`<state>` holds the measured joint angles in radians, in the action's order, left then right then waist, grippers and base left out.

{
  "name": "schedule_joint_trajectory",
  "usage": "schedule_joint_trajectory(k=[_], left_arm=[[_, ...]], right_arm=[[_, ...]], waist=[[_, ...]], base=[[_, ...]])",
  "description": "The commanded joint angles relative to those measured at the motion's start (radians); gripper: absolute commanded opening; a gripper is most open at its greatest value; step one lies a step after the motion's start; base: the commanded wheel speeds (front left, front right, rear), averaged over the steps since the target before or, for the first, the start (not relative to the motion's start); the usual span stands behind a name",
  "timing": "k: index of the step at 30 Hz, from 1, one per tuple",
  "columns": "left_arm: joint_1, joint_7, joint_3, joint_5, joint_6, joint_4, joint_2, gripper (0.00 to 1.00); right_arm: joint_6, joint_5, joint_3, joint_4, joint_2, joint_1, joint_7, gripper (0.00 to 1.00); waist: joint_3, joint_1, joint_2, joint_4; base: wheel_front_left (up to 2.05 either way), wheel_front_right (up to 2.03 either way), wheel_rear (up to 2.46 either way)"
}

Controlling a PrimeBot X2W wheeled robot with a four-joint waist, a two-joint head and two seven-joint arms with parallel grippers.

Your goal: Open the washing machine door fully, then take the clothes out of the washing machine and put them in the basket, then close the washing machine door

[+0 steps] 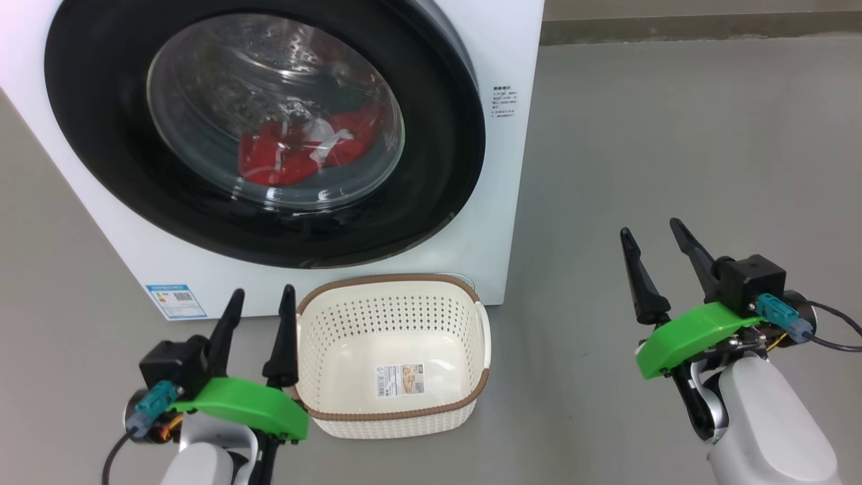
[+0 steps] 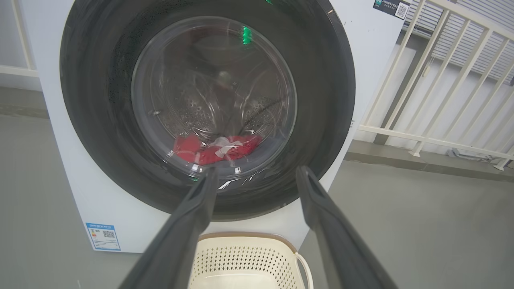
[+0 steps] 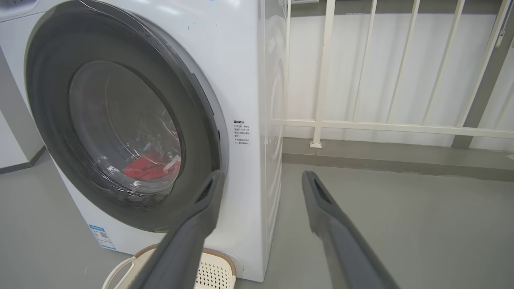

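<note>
My left gripper (image 1: 262, 293) and right gripper (image 1: 651, 228) are open, holding nothing; the washing machine door (image 1: 441, 148) looks hard and slippery, so I'd hook its right edge.

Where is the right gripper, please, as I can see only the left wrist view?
Observer: The right gripper hovers over the floor, right of the washing machine, jaws open and empty.
Operator: Thanks; is the basket empty?
Observer: Yes, the basket holds only a sticker on its bottom.
Operator: Where does my left gripper sit beside it?
Observer: The left gripper is at the basket's left rim, jaws open.
</note>
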<state>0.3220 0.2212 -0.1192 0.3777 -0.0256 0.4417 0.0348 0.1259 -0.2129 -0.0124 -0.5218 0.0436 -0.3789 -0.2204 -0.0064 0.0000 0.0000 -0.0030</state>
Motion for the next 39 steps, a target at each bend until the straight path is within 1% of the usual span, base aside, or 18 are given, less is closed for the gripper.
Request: schedule_joint_trajectory(k=[1,11,32,33,34,35,36,39], left_arm=[[0.057,0.015,0.023,-0.027,0.006,-0.017,0.014,1.0],[0.083,0.041,0.013,-0.108,0.015,-0.012,0.016,1.0],[0.086,0.041,0.018,-0.106,0.011,-0.021,0.016,1.0],[0.088,0.041,0.018,-0.106,0.011,-0.025,0.016,1.0],[0.089,0.041,0.017,-0.105,0.011,-0.03,0.016,1.0],[0.091,0.041,0.016,-0.105,0.011,-0.035,0.016,1.0],[0.093,0.041,0.015,-0.103,0.011,-0.039,0.016,1.0],[0.102,0.041,0.011,-0.096,0.009,-0.05,0.015,1.0]], right_arm=[[0.005,0.041,-0.027,0.017,0.005,-0.055,-0.016,1.0],[0.005,0.138,-0.04,0.001,0.007,-0.089,-0.041,1.0],[0.005,0.129,-0.025,0.004,0.007,-0.095,-0.041,1.0],[0.005,0.13,-0.023,0.007,0.007,-0.097,-0.041,0.69],[0.005,0.13,-0.021,0.009,0.007,-0.1,-0.041,0.45],[0.005,0.131,-0.021,0.009,0.007,-0.104,-0.041,0.26],[0.005,0.132,-0.021,0.008,0.007,-0.108,-0.041,0.0],[0.005,0.121,-0.019,0.011,0.007,-0.126,-0.041,0.0]], waist=[[0.001,0.0,0.0,-0.001],[0.004,0.0,0.0,-0.006],[0.02,0.0,0.0,-0.009],[0.025,0.0,0.0,-0.008],[0.032,0.0,0.0,-0.007],[0.037,0.0,0.0,-0.005],[0.044,0.0,0.0,-0.004],[0.067,0.0,0.0,0.001]], base=[[0.0,0.0,0.0],[0.0,0.0,0.0],[0.0,0.0,0.0],[0.0,0.0,0.0],[0.0,0.0,0.0],[0.0,0.0,0.0],[0.0,0.0,0.0],[0.0,0.0,0.0]])
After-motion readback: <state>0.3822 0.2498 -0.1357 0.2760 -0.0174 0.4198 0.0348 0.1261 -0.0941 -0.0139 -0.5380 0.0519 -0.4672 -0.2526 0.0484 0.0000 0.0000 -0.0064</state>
